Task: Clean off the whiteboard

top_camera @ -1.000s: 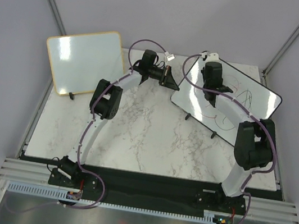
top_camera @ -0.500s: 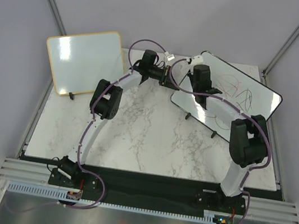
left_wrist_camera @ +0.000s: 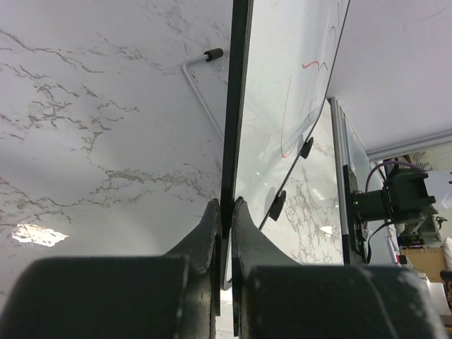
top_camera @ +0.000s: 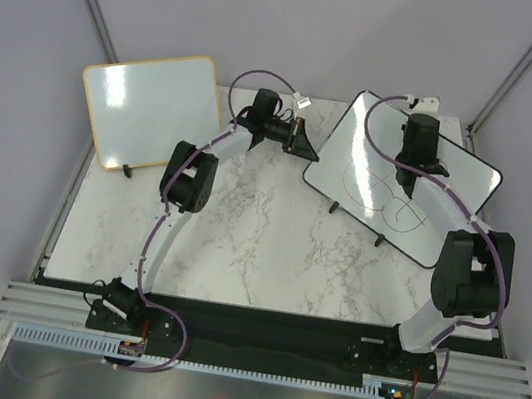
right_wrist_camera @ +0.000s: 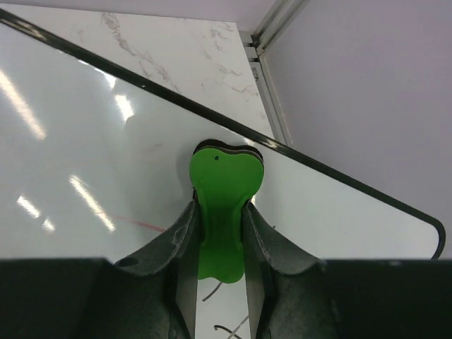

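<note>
The whiteboard, black-framed and glossy, stands tilted at the back right of the table, with red and black scribbles on its lower middle. My left gripper is shut on its left edge; in the left wrist view the black frame runs straight up from between the jaws of my left gripper. My right gripper is over the board's upper right part. In the right wrist view, that gripper is shut on a green eraser that presses on the board's white face.
A second whiteboard with a light wooden frame leans at the back left. The marble table spreads in front of both boards. A metal rail and grey walls close off the right side behind the board.
My right gripper swept with the eraser from the board's upper left across to its upper right. The red marks near the top are partly gone. The left arm has stayed still.
</note>
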### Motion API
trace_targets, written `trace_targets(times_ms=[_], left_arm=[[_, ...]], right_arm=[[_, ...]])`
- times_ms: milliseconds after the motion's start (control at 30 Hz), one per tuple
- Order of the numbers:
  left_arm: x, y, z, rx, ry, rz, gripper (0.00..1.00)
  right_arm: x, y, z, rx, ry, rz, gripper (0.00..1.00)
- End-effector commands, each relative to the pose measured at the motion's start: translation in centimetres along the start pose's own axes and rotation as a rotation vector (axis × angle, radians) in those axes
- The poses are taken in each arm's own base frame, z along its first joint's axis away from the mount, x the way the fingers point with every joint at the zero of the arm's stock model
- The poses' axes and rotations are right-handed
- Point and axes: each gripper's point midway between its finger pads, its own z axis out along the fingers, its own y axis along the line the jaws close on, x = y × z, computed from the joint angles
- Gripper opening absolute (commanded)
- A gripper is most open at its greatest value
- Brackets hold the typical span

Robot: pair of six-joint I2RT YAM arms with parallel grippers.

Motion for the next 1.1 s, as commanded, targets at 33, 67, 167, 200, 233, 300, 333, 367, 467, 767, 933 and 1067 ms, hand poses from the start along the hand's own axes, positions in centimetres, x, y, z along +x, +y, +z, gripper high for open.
trace_targets(times_ms=[33,67,167,200,233,300,333,367,467,767,933,1067], left_arm=[[-0.9,1.5,-0.4,-0.081,-0.028,0.051,0.02],[-1.0,1.5,-0.5,-0.082,-0.028,0.054,0.02],[-1.0,1.4,-0.4,-0.083,-0.027,0.061,0.02],[-1.0,1.3,-0.4,-0.083,-0.026,0.061,0.02],[-1.0,1.3,-0.4,-0.083,-0.026,0.063,0.02],[-1.1,1.2,-0.4,-0.084,-0.025,0.071,0.02],[-1.0,1.2,-0.4,-0.084,-0.024,0.07,0.02],[-1.1,1.2,-0.4,-0.085,-0.023,0.073,0.02],[-1.2,1.1,-0.5,-0.087,-0.024,0.08,0.02],[-1.3,0.9,-0.4,-0.085,-0.023,0.09,0.02],[-1.3,0.8,-0.4,-0.085,-0.021,0.096,0.02],[-1.5,0.6,-0.5,-0.096,-0.02,0.111,0.02]], right_arm=[[-2.4,4.5,-0.8,-0.102,-0.053,0.002,0.0],[-2.8,6.0,-0.4,-0.129,-0.06,-0.011,0.0],[-4.2,11.1,-0.9,-0.208,-0.089,-0.044,0.0],[-4.4,12.2,-0.9,-0.223,-0.09,-0.053,0.0],[-4.8,13.8,-1.3,-0.243,-0.097,-0.061,0.0],[-5.6,16.3,-1.0,-0.272,-0.1,-0.057,0.0],[-5.8,16.9,-0.9,-0.276,-0.1,-0.053,0.0],[-6.3,17.6,-0.4,-0.271,-0.105,-0.045,0.0],[-6.6,17.2,0.7,-0.196,-0.094,-0.014,0.0],[-0.2,3.8,-0.4,0.091,0.048,0.101,0.0],[2.5,-4.6,-3.2,0.206,0.038,0.243,0.0],[4.5,-6.4,-3.7,0.225,0.059,0.26,0.0]])
